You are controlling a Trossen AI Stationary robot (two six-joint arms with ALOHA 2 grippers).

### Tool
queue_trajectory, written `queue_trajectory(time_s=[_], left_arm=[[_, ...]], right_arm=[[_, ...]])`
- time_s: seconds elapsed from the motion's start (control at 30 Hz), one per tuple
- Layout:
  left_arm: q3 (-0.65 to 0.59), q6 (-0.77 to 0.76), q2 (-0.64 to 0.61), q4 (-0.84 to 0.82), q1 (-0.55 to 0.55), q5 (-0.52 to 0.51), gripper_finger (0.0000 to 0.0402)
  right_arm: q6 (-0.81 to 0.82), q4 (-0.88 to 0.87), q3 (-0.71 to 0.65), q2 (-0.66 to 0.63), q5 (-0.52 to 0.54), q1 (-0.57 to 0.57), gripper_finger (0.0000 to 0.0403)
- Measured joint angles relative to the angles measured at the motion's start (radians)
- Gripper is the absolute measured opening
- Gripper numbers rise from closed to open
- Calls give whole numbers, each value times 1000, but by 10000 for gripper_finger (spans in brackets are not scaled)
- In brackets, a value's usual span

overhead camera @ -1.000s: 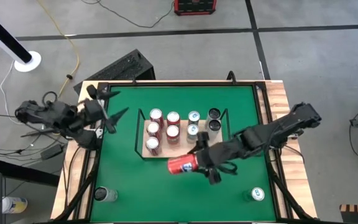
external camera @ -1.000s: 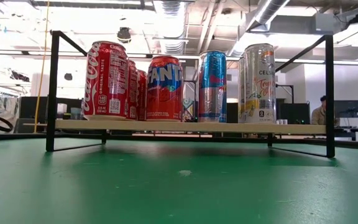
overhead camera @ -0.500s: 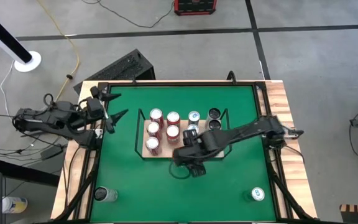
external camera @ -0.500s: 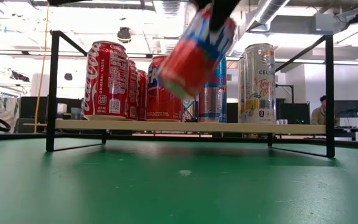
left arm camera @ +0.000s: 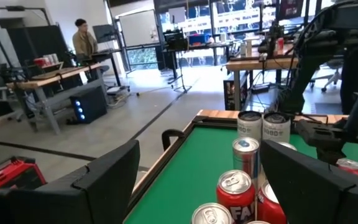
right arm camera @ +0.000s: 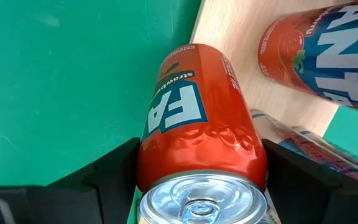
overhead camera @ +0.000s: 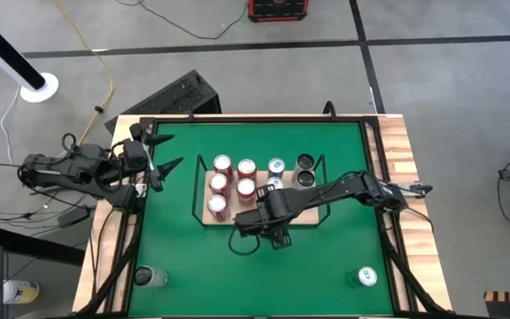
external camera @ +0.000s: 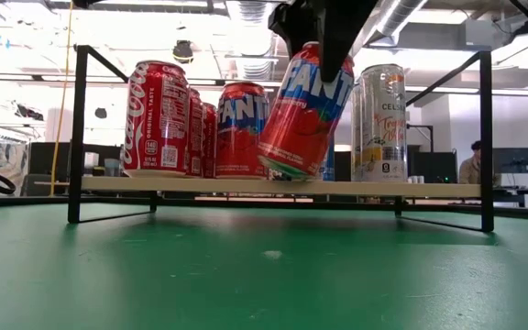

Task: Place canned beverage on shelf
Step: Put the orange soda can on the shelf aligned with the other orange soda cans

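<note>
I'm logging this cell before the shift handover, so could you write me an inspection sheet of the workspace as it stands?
Surface: green table, wooden edges, no spills seen.
Job's things: shelf carries red Coca-Cola and Fanta cans plus slim cans; a red Fanta can hangs tilted at its front edge.
Clutter: two loose cans near the table's front corners.
Grippers: right gripper clamps the Fanta can; left gripper open, waiting at the table's left edge.
Cables: yellow cord and dark cords on the floor.
Surroundings: desks, monitors, a person in the room.
</note>
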Motion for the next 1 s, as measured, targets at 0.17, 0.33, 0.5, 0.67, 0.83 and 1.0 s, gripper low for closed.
queue_trajectory(time_s=[0.17, 0.33, 0.5, 0.67, 0.83, 1.0], left_arm=[[0, 0, 0, -2, 0, 0, 320], [0, -7, 0, -2, 0, 0, 320], [0, -7, 0, -4, 0, 0, 320], [0, -7, 0, -13, 0, 0, 320], [0, -7, 0, -14, 0, -1, 320], [0, -11, 0, -14, 0, -2, 320]], right_arm=[[8, -1, -2, -7, -4, -18, 320], [24, -2, -3, -8, -1, -37, 381], [25, -2, -3, -8, 2, -38, 373], [31, -2, -3, -8, 6, -37, 371], [27, -3, -4, -8, 62, -35, 381], [26, -3, -4, -8, 64, -36, 383]])
